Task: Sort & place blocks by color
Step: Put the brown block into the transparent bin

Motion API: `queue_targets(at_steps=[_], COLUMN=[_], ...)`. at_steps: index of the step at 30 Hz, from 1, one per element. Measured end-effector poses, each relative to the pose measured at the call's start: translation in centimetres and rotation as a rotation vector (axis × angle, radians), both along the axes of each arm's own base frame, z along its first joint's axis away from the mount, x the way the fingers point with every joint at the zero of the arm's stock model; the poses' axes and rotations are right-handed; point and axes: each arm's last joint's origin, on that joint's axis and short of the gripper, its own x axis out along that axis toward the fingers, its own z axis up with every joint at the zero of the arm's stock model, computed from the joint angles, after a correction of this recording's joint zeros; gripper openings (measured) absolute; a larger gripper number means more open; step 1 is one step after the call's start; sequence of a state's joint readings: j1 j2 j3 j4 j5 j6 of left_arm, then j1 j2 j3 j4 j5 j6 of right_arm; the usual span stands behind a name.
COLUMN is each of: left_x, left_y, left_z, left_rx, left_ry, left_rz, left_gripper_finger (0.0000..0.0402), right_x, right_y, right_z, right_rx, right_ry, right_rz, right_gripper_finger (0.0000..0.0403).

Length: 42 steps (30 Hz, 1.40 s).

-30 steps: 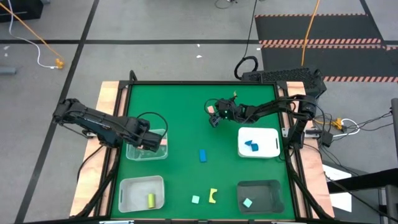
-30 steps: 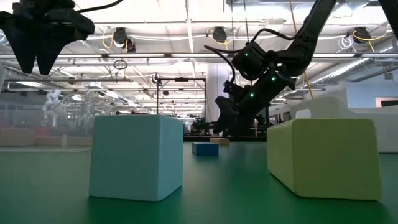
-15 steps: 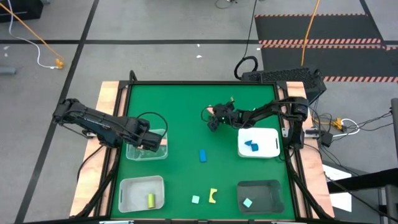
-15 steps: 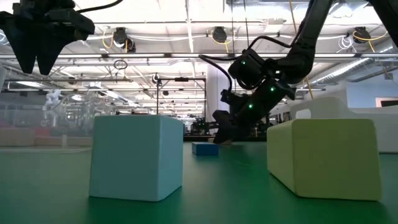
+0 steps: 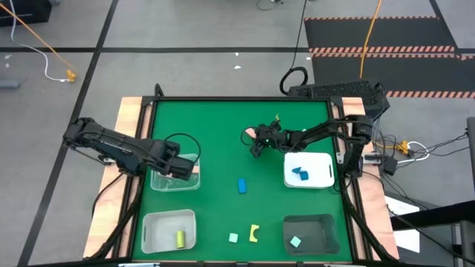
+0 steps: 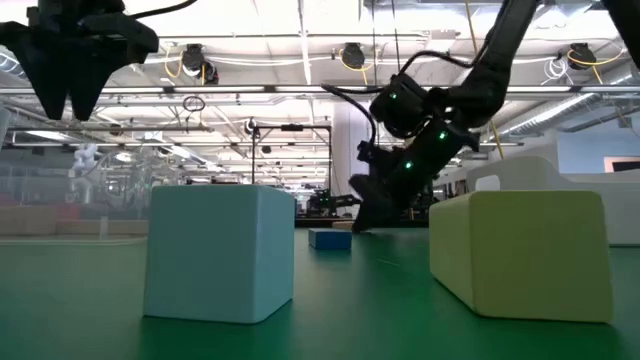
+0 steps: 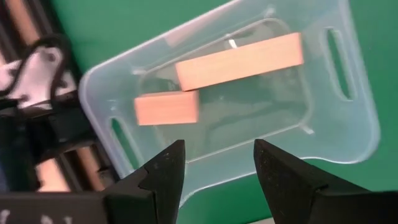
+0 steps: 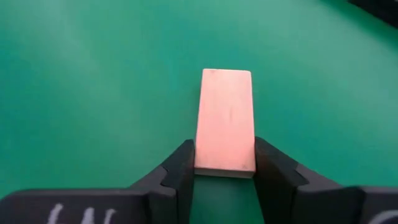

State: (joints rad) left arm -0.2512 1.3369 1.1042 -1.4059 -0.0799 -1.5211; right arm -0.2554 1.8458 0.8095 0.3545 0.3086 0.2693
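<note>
Key relation: the salmon block (image 8: 224, 121) lies flat on the bench (image 5: 223, 148) between the fingers of the right tool (image 5: 256, 147); its long axis runs straight ahead of the tool, so the fingers bear on its two long sides
Right tool: low over the middle of the bench, nearer the far edge; narrowed onto the salmon block, both fingers touching it; block not yet lifted, by my judgement
Left tool: (image 7: 214, 163) hangs over the clear tray (image 5: 175, 174) by the left edge; fingers apart, holding nothing
Clear tray: holds two salmon blocks (image 7: 239, 60), one long, one short
Nearer arm: the right one, for this block; its home, the clear tray, lies across the bench on the left
White tray: (image 5: 309, 169) by the right edge, blue blocks (image 5: 300, 173) inside
Loose on the bench: a blue block (image 5: 242, 185) near the middle; a teal cube (image 5: 234, 237) and a yellow-green block (image 5: 254, 233) by the near edge
</note>
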Motion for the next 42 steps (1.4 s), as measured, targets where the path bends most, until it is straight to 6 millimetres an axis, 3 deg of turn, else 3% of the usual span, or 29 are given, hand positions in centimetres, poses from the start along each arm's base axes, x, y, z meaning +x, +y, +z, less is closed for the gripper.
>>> queue_targets(at_steps=[4,10,18,28,42], left_x=[1.3,5.1,8.6,9.8,13.2], left_y=[-0.1,0.2,3.2,6.1,7.1], left_z=[0.0,1.0,3.7,5.7,3.4], left_rx=[-0.020,0.016,0.263,0.345,0.285], left_ry=[-0.128,-0.525,-0.923,-1.135,-1.198], left_rz=[0.007,-0.088,-0.079,0.000,0.064], left_gripper_finger=[0.0193,0.0193,0.0193,0.0192,0.0191], right_x=[-0.1,-0.7,-1.8,-2.2,-2.0], right_y=[0.2,1.5,4.4,6.6,6.6], right_z=[3.3,8.4,13.2,14.5,15.1], right_rx=[-0.018,-0.117,-0.246,-0.295,-0.310], right_ry=[-0.095,-0.217,-0.333,-0.367,-0.433], right_rz=[0.037,0.168,0.325,0.407,0.398], right_gripper_finger=[0.0113,0.0113,0.0113,0.0113,0.0113])
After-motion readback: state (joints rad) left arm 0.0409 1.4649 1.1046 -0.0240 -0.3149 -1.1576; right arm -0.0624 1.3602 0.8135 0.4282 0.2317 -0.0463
